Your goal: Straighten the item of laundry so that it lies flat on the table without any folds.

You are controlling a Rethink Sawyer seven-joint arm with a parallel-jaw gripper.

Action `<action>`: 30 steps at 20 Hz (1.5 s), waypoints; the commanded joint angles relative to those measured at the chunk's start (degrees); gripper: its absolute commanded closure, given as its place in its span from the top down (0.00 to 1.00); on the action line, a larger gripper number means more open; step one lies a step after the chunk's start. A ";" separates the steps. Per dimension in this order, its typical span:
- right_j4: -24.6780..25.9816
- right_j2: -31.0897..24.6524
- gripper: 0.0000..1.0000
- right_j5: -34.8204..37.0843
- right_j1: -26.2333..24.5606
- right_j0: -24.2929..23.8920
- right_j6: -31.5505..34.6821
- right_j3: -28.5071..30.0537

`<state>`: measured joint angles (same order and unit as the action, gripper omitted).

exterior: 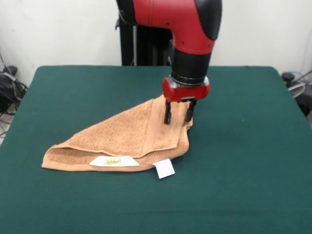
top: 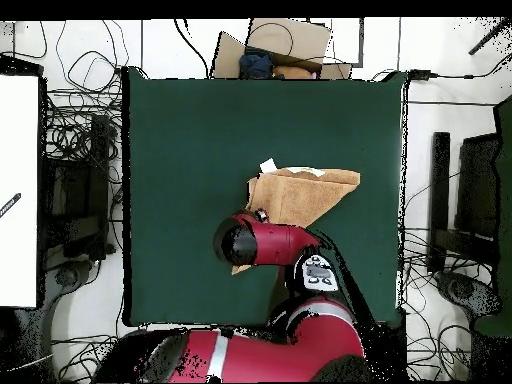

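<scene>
The orange-tan terry hand towel (exterior: 127, 139) lay near the middle of the dark green cloth-topped table (exterior: 243, 146), folded over on itself into a rough triangle. A flap with the woven border band was doubled back along the far right edge. One white tag with a yellow mark (exterior: 114, 161) sat on the near edge; a plain white tag (exterior: 164, 168) stuck out onto the table beside it.

The black two-fingered gripper (exterior: 178, 113) on the red and black arm (exterior: 185, 29) was down at the towel's far corner. Fingers stood apart, tips at or into the cloth; no pinch visible.

Progress judged: early. Towel not flat, at least one full fold remaining. Left to do: grasp the doubled corner, draw it open, smooth the layers.
</scene>
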<state>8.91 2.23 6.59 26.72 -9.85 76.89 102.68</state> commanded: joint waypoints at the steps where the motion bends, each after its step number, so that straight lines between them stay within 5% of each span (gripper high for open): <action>1: -4.09 2.85 1.00 -3.22 0.55 3.43 15.97 -0.59; 30: -10.33 7.85 1.00 -10.97 -4.65 8.82 15.34 -0.19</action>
<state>2.10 8.75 -0.71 23.77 -2.78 76.89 102.67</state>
